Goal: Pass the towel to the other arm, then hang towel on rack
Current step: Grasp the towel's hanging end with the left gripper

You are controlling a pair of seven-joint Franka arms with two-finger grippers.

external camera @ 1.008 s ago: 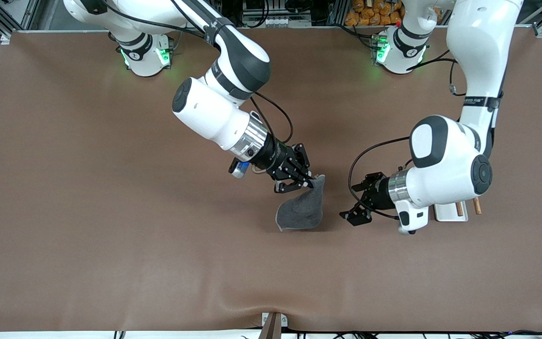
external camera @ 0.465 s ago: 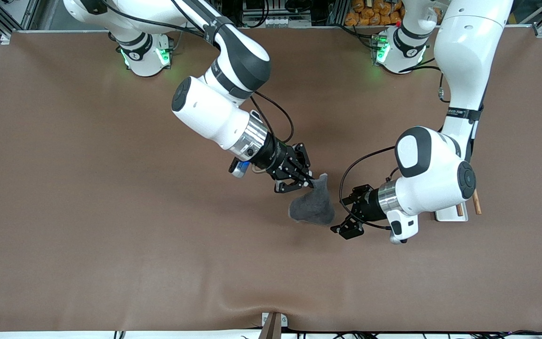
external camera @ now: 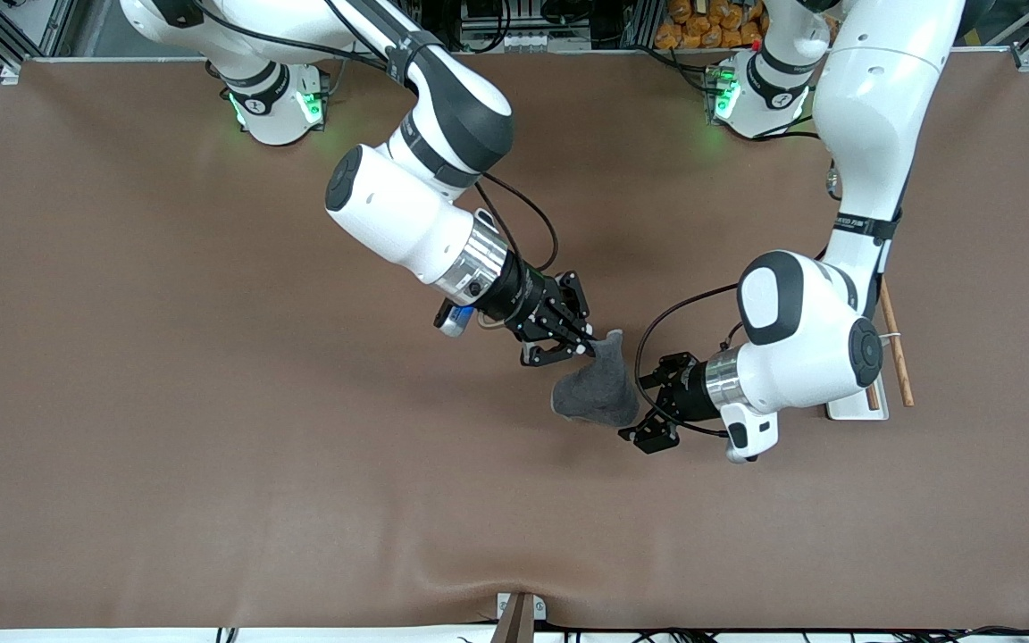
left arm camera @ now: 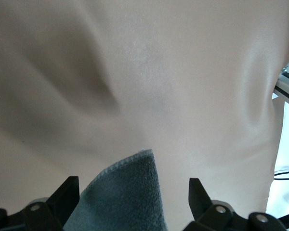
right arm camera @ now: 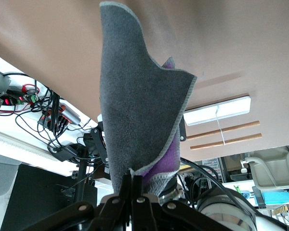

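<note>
Midair, hung from the right gripper (external camera: 582, 344) by one pinched corner: the towel (external camera: 598, 393), dark grey and fuzzy, drooping over the middle of the brown table (external camera: 166, 357) with its lower edge loose; clamped tight on that corner in the right wrist view (right arm camera: 134, 185), grey face outward and a purple underside showing at the fold (right arm camera: 144, 106).

Just beside the hanging cloth, toward the left arm's end of the table, stood the left gripper (external camera: 648, 413), jaws spread wide and holding nothing; seen in the left wrist view with the two fingers (left arm camera: 200, 195) parted and the towel's free corner (left arm camera: 127, 192) lying between them, not yet pinched.

Farther toward the left arm's end sat the rack (external camera: 867, 402), largely covered by the left arm's wrist in the front view; visible only a strip of white base and two thin wooden rods (external camera: 894, 344) with a bit of wire; shown more fully in the right wrist view, white base (right arm camera: 216, 110) beside the paired rods (right arm camera: 226, 134); bare of cloth.

Along the table's upper edge, both arm bases lit green (external camera: 300, 105).
</note>
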